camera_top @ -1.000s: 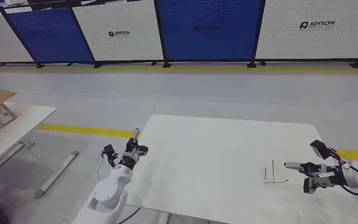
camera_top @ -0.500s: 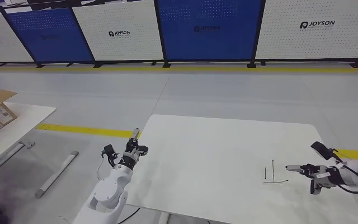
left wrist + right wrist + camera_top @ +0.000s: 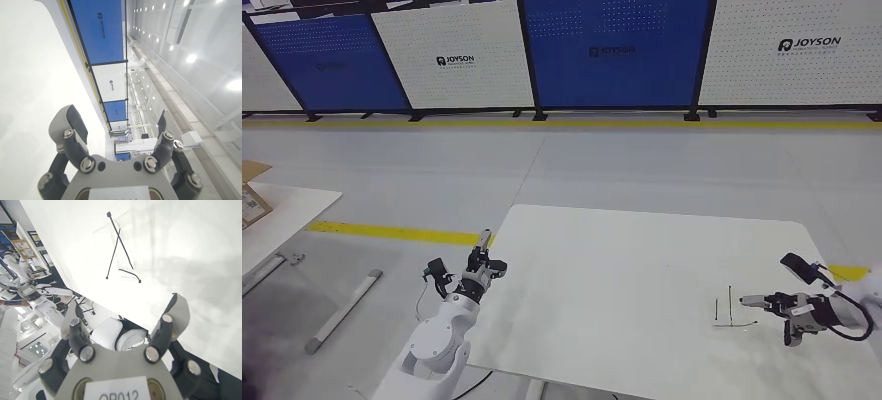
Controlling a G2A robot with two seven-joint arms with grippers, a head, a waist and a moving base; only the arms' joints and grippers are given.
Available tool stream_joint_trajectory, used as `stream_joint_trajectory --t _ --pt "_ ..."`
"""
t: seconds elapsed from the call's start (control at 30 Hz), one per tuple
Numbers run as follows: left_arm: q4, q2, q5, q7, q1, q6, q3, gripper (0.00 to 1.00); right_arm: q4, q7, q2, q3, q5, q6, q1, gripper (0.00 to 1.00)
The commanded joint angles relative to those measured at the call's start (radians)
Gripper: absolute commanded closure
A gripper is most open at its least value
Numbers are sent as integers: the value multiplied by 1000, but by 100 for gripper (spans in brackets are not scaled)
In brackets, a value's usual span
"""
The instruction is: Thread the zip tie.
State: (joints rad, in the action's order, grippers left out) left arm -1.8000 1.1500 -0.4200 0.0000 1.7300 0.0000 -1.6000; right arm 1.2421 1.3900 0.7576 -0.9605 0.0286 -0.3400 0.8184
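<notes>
Three thin black zip ties (image 3: 730, 310) lie loose near the right end of the white table (image 3: 622, 280). In the right wrist view two long zip ties (image 3: 122, 245) cross each other, and a short curved one (image 3: 132, 273) lies beside them. My right gripper (image 3: 750, 299) hovers just right of them, open and empty (image 3: 124, 302), a short way from the ties. My left gripper (image 3: 483, 240) stands at the table's left edge, pointing level, open with nothing between its fingers (image 3: 118, 113).
The table's front edge (image 3: 98, 302) runs close under the right gripper. Blue and white partition panels (image 3: 612, 50) line the back. A second table with a cardboard box (image 3: 254, 195) stands far left. Another white robot (image 3: 28, 291) stands beyond the table.
My right gripper has shifted a little leftward, closer to the zip ties. The left arm and the ties have not moved.
</notes>
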Motion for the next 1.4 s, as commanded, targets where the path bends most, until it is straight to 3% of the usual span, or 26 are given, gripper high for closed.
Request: stream_joint_trajectory --t 0.0,0.2,0.3,0.8,0.87,1.07,1.17,1.2,1.37 --pt "0 0 0 0 0 0 0 0 2 -4 0 3 -5 3 2 0" --pt "0 0 0 0 0 0 0 0 3 -40 22 72 -98 0 -36 0" --pt "0 0 0 0 0 0 0 0 -26 -30 36 96 -95 32 -60 0" --pt "0 0 0 0 0 0 0 0 -34 -48 36 99 -114 28 -62 0" --pt "0 0 0 0 0 0 0 0 -1 -93 36 103 -148 12 -48 0" --pt "0 0 0 0 0 0 0 0 53 -51 13 55 -176 20 -28 0" --pt "0 0 0 0 0 0 0 0 70 -22 6 46 -190 18 -19 45" --pt "0 0 0 0 0 0 0 0 72 -8 5 48 -195 14 -18 51" --pt "0 0 0 0 0 0 0 0 51 0 13 73 -201 7 -27 58"
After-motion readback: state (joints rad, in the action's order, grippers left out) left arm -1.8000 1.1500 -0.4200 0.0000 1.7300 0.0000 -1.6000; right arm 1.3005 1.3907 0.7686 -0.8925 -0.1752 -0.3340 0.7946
